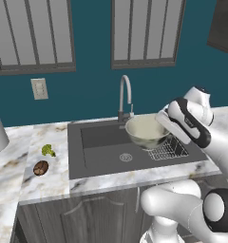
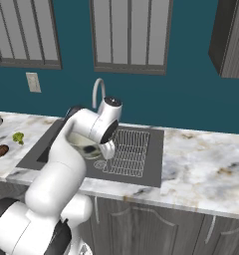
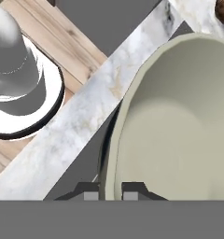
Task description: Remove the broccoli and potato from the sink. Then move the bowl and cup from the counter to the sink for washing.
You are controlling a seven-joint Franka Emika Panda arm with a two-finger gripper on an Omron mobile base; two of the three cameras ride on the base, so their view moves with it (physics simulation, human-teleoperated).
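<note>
Bowl (image 1: 145, 131): pale cream inside, greenish-beige outside, upright, raised above the sink (image 1: 101, 154), over the basin's right half, just in front of the faucet (image 1: 126, 97) base. Held by the rim.

Gripper (image 3: 110, 192): jaws narrow, pinched on the bowl's rim, one fingertip inside the wall and one outside, as seen in the hand view. Also seen at the bowl's rim in both base views.

Sink: dark grey basin, round drain (image 1: 126, 157) left of the bowl's shadow, wire rack (image 1: 169, 150) in the right end under and beside the bowl.

Broccoli (image 1: 48, 150): small yellow-green floret on the counter (image 1: 47, 182), just left of the sink's left edge.

Potato (image 1: 40, 167): dark reddish-brown lump on the counter, left of the sink, just in front of the broccoli and apart from it. Also seen at the top right corner of the hand view.

Wall outlet (image 1: 39, 88): on the teal wall, behind and left of the sink.
</note>
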